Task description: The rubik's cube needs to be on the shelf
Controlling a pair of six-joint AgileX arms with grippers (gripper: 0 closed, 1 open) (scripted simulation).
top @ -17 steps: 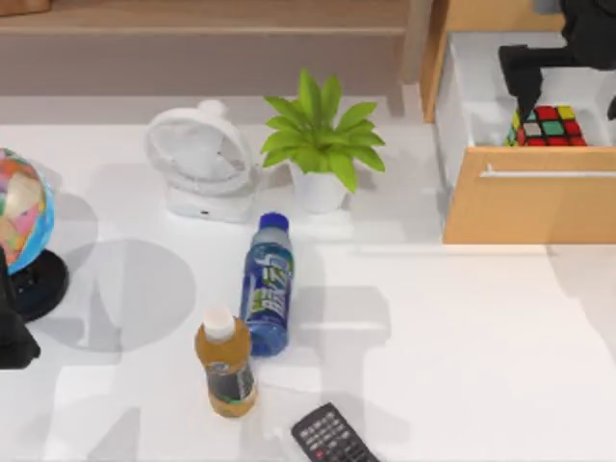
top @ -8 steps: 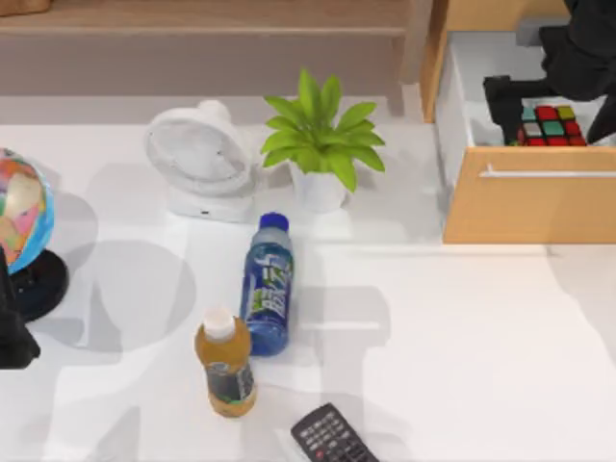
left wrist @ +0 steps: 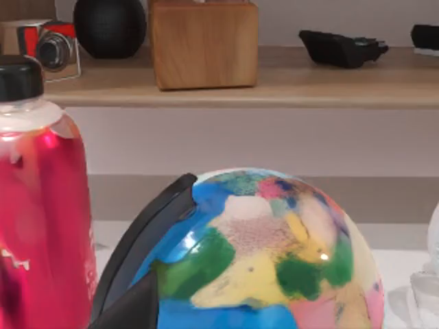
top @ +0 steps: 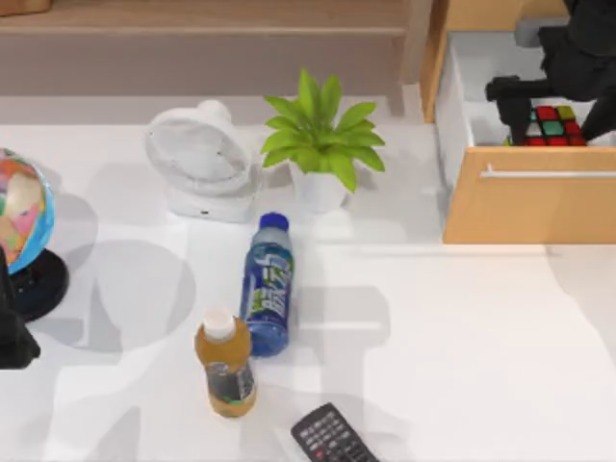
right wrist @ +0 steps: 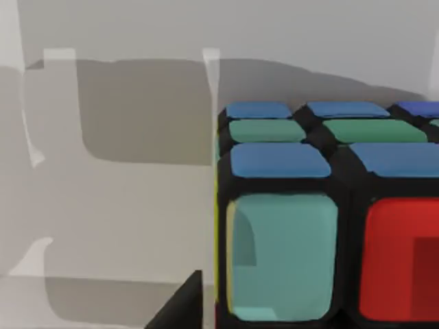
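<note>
Rubik's cube [top: 552, 126] sits in the open drawer [top: 525, 197], desk's 2 o'clock corner.
Right gripper [top: 563, 96] hangs over it, jaws' gap: cannot tell. Shelf [top: 221, 17] at 12 o'clock; plant [top: 322, 144] and fan [top: 200, 159] stand between. Left arm parked at 9 o'clock beside the globe [top: 23, 226].
</note>
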